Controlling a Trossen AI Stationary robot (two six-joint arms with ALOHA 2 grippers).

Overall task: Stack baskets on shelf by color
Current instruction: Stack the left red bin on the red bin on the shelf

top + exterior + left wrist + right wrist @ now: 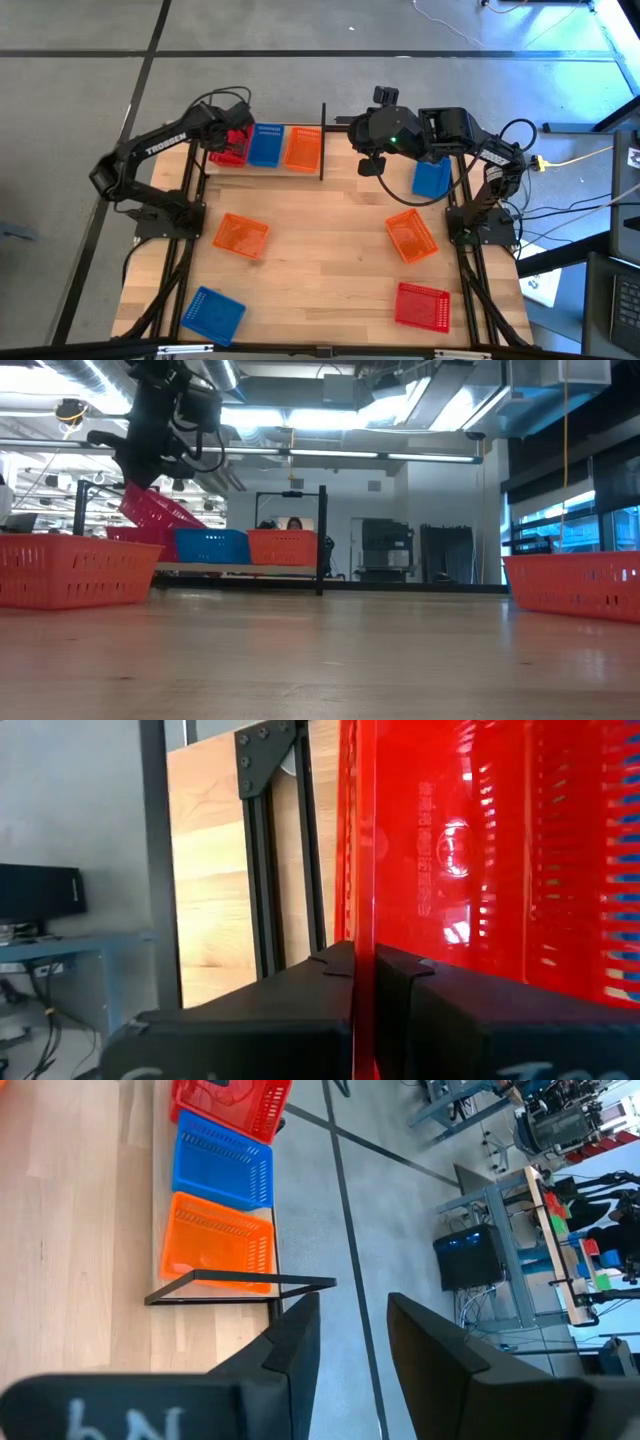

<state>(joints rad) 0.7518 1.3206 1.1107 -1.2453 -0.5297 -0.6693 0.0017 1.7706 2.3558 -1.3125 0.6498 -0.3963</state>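
Observation:
The shelf (pixel 320 140) stands along the table's far edge with a red basket (pixel 135 540), a blue basket (pixel 265 146) and an orange basket (pixel 302 148) side by side on its board. My left gripper (pixel 236 128) is at the shelf's left end, shut on a second red basket (pixel 160 510). That basket hangs tilted just over the red one on the shelf. My right gripper (pixel 355 1342) hovers high beyond the shelf's right post, open, with nothing between its fingers. My left gripper pinches one thin side wall (pixel 364 935) of the red basket between its two fingers (pixel 400 980), one finger on each face of the wall. The fingers slant down from the table's left. The basket hangs tilted; whether its lower end touches the basket beneath, I cannot tell.
Loose baskets lie on the tabletop: an orange one (pixel 240 236) left of centre, a blue one (pixel 213 313) near left, a blue one (pixel 432 178) far right under the right arm, an orange one (pixel 411 238) and a red one (pixel 422 305) on the right.

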